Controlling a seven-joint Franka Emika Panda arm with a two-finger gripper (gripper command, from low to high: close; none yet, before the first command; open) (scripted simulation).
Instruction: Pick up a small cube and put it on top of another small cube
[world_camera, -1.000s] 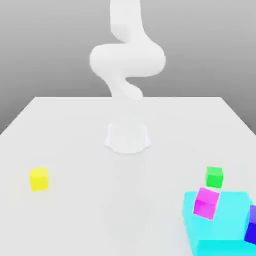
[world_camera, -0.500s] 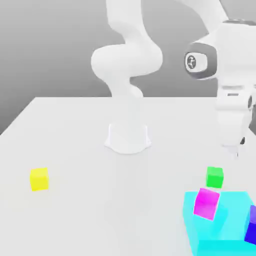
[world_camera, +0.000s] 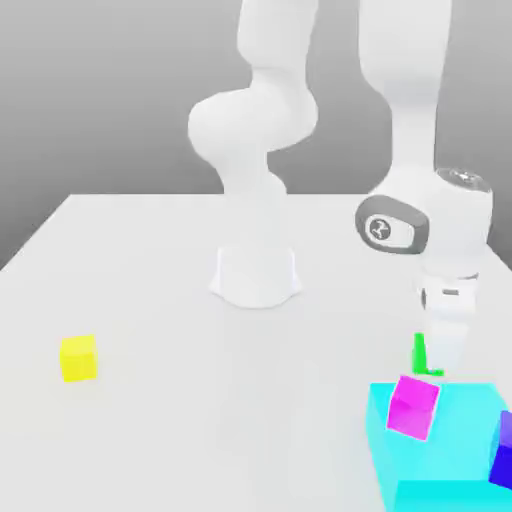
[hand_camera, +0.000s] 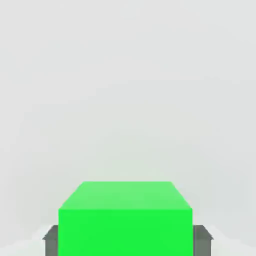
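The small bright green matte cube (world_camera: 420, 354) sits on the flat white table (world_camera: 150, 300) toward the exterior view's right, between the fingers (hand_camera: 202, 239) of the white arm's two-finger gripper (world_camera: 441, 366), which stands over it. Just in front lies the large cyan block (world_camera: 455, 440), with the small magenta cube (world_camera: 412, 405) at its far-left corner. The small yellow cube (world_camera: 78, 357) lies well apart, at the exterior view's left. The arm's round white base (world_camera: 255, 275) stands behind, mid-table.
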